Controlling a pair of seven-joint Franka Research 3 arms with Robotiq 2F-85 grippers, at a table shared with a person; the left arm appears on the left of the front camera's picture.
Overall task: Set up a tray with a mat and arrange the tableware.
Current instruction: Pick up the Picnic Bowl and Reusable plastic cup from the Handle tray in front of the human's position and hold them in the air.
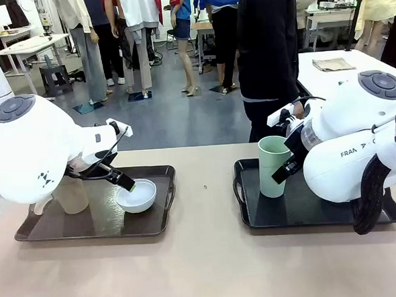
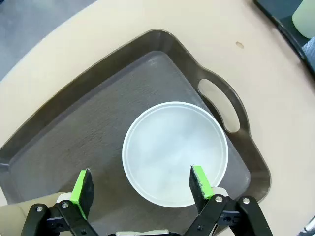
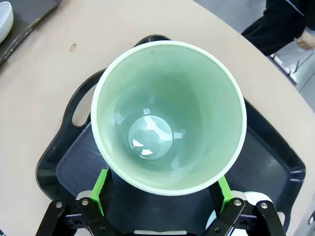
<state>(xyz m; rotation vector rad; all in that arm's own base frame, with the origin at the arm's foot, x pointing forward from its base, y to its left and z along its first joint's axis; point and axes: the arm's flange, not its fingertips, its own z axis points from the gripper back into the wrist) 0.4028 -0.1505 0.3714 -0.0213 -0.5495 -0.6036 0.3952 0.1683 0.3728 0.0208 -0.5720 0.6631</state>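
Bowl [image 1: 136,196], front view: on the brown tray [image 1: 55,232], at its right end.
Tan cup [image 1: 71,194]: on the brown tray's left part, behind the left arm [image 1: 30,155].
Left gripper [image 1: 123,182]: over the brown tray, one green pad at the bowl's rim.
Pale green cup [image 1: 274,165]: on the black tray [image 1: 256,219], right of the brown tray; right gripper [image 1: 285,170] just beside it.
Left wrist view, left gripper [image 2: 141,186]: fingers spread apart, holding nothing; one pad [image 2: 199,181] over the bowl [image 2: 174,152], the other above bare floor of the brown tray [image 2: 98,98].
Right wrist view, right gripper [image 3: 162,189]: fingers [image 3: 101,189] straddle the pale green cup [image 3: 167,123]; both green pads show, and the gripper is open, not clamping it.
Black tray [image 3: 275,162]: under the cup, apart from the brown tray [image 3: 29,14].
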